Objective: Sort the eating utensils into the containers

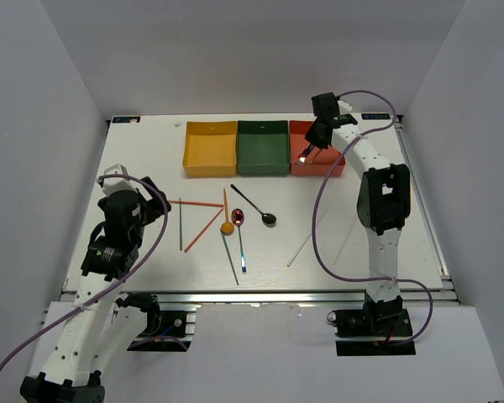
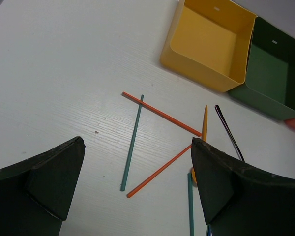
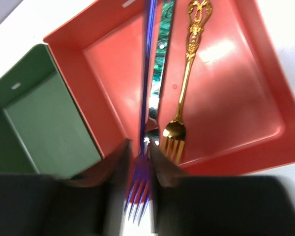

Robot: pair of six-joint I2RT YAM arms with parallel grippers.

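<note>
My right gripper (image 1: 309,151) hangs over the red-orange tray (image 1: 298,130). In the right wrist view its jaws (image 3: 140,147) stand slightly apart around a blue-purple iridescent fork (image 3: 146,98), with a gap at the left finger. A gold fork (image 3: 184,83) and a teal-handled fork (image 3: 162,54) lie in that tray (image 3: 236,83). My left gripper (image 2: 137,182) is open and empty above the table's left side, over two orange-red chopsticks (image 2: 160,113) and a grey-green chopstick (image 2: 132,145). The yellow-orange tray (image 1: 210,147) and dark green tray (image 1: 263,147) hold nothing.
In the middle of the table lie an orange spoon (image 1: 227,225), a purple spoon (image 1: 238,217), a black spoon (image 1: 254,205) and another grey-green chopstick (image 1: 229,259). A silver chopstick (image 1: 300,249) lies near the right arm. White walls enclose the table.
</note>
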